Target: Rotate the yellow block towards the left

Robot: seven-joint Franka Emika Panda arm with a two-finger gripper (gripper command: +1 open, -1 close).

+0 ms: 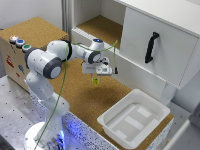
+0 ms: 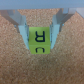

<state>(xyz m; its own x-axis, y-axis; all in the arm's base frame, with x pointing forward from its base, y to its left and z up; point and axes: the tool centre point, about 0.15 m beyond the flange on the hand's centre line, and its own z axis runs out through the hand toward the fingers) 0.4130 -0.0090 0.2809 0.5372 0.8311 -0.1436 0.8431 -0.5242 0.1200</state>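
- Gripper (image 1: 96, 79), grey/white, two fingers, sits mid-frame in the exterior view, hanging off the white Franka arm (image 1: 47, 62) that reaches in from the lower left.
- Pincer is pinching the small yellow cube-like block (image 2: 39, 42): wrist view shows a grey finger (image 2: 22, 31) tight against each side face of it, jaws closed on it w/ no gap.
- Block's facing side carries dark marks, reads like an "R" and a "U", lying sideways in the wrist view.
- In the exterior view the block is a tiny yellow spot at the fingertips, well above the brown cork-textured tabletop (image 1: 85, 97); it doesn't touch the surface.
- Around it: white plastic rectangular tray (image 1: 134, 118) at lower right, well apart from the gripper.
- White cabinet w/ open shelf (image 1: 100, 25) behind the gripper, upper centre; its door w/ a black handle (image 1: 151, 47) at upper right.
- Cork-topped box w/ coloured buttons (image 1: 19, 43) at upper left, beside the arm's shoulder.
- Green cable (image 1: 64, 75) loops along the arm & down to the base.
- Cork right under and beside the block shows only bare surface in the wrist view.
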